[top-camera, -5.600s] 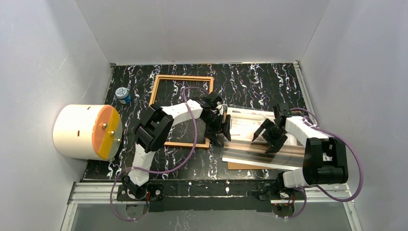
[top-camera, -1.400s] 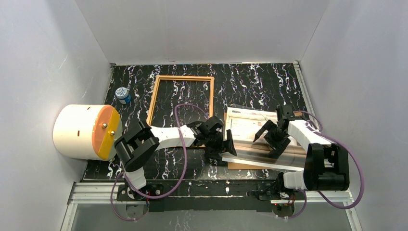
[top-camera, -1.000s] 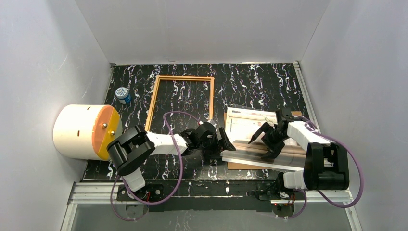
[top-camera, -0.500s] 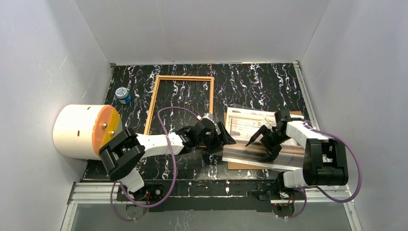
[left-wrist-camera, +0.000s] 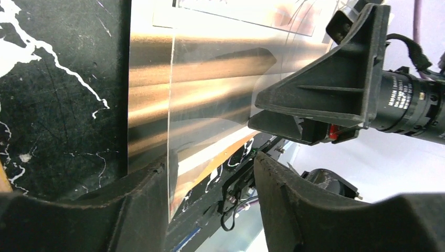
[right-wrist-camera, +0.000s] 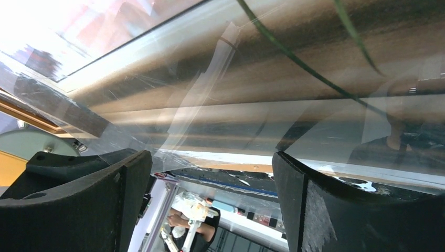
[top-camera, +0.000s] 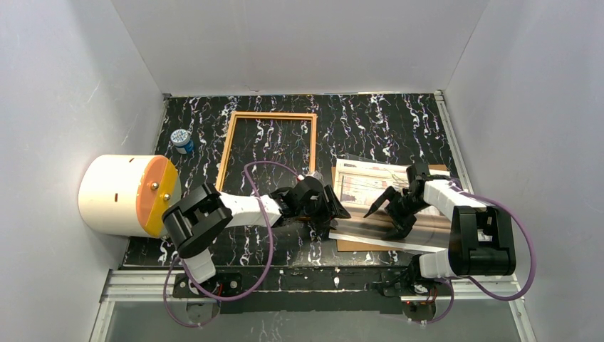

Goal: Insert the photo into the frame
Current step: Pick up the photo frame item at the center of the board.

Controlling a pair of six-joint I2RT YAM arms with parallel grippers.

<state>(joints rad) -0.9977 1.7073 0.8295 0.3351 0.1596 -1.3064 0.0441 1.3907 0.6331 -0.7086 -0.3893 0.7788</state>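
No text, brand or number can be read anywhere. The small blue jar (top-camera: 182,140) near the far left corner of the table (top-camera: 370,125) has a dark-and-white patterned lid, too small to make out. The photo (top-camera: 370,187) shows fine lines on its pale far part, not legible as writing.

A black, white-veined table (top-camera: 370,121) bears an orange-brown wooden frame (top-camera: 274,114), a small blue jar (top-camera: 182,140), a white cylinder (top-camera: 117,194) and a brown backing board (top-camera: 352,246).

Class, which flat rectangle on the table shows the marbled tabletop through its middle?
The orange-brown frame; the photo and the brown board under it are opaque.
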